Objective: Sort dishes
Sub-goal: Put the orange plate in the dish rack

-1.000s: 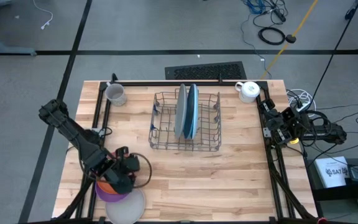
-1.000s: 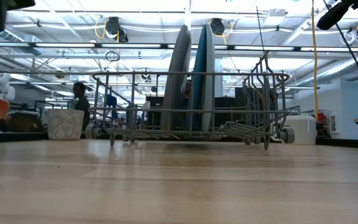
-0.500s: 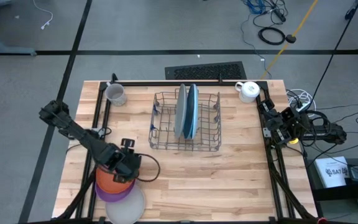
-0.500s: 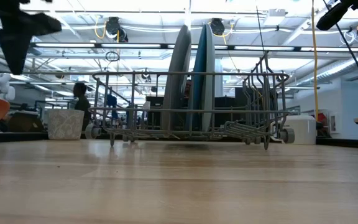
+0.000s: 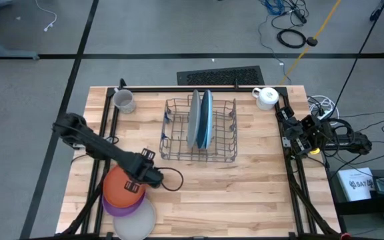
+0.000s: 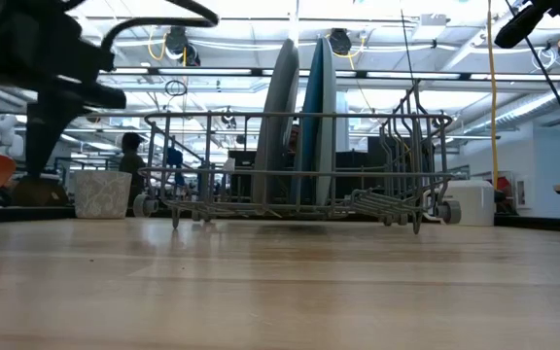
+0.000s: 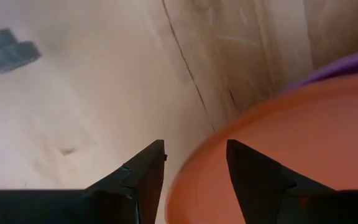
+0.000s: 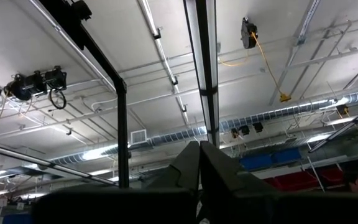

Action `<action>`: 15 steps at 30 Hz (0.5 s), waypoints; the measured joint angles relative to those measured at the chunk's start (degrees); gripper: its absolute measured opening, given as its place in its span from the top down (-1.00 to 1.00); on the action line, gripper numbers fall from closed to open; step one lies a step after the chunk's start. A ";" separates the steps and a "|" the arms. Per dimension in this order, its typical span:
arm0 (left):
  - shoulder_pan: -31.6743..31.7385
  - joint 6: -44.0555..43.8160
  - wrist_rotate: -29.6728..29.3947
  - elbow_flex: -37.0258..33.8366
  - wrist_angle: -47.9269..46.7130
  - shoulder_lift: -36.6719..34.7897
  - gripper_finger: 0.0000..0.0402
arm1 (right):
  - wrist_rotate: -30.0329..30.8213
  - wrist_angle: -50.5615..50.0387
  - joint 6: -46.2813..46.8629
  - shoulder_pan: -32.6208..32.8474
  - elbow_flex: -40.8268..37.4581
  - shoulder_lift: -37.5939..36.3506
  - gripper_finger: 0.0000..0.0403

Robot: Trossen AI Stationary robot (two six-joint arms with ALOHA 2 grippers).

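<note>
1. The tabletop (image 5: 245, 193) carries everything you need.
   - The wire rack (image 5: 227, 150) stands just toward 12 o'clock of its centre.
   - The dish stack lies at 7 to 8 o'clock.

2. The left arm is the one at work, and it has changed over the last second.
   - The left gripper (image 7: 194, 144) has swung off the stack's 12 o'clock side. It now sits at the 3 o'clock rim of the orange plate (image 5: 115, 187).
   - Its jaws stand partly open, at the same width as a second ago.
   - In the left wrist view the orange rim runs between them.
   - You have hold of nothing. The plate lies flat on the stack, not lifted.

3. The right gripper (image 8: 199, 149) waits at the tabletop's 3 o'clock edge. Its jaws are shut on nothing and point at the ceiling.

4. Dishes:
   - A grey plate (image 5: 193, 120) and a blue plate (image 5: 207, 120) stand upright, side by side in the rack.
   - The orange plate lies on a purple plate (image 5: 115, 208).
   - A whitish plate (image 5: 139, 223) lies at the bottom of that stack.

5. The grey mug (image 5: 123, 101) at 11 o'clock and the white mug (image 5: 267, 98) at 1 o'clock are untouched.

Finding: the shift reads as lining up an edge grasp on the orange plate, probably the next dish for the rack. Three dishes remain unsorted.
</note>
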 joint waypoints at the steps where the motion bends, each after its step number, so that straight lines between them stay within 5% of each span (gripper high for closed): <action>1: 0.29 0.57 0.45 0.00 0.40 0.53 0.13 | 0.00 -0.02 0.00 0.00 0.00 0.00 0.96; 7: 1.22 2.94 0.76 0.00 0.44 3.30 0.24 | 0.04 -0.02 -0.46 0.00 0.00 0.00 0.96; 15: 1.16 3.52 -0.72 0.23 -0.91 3.35 0.90 | 0.06 -0.01 -1.31 0.00 0.00 0.00 0.96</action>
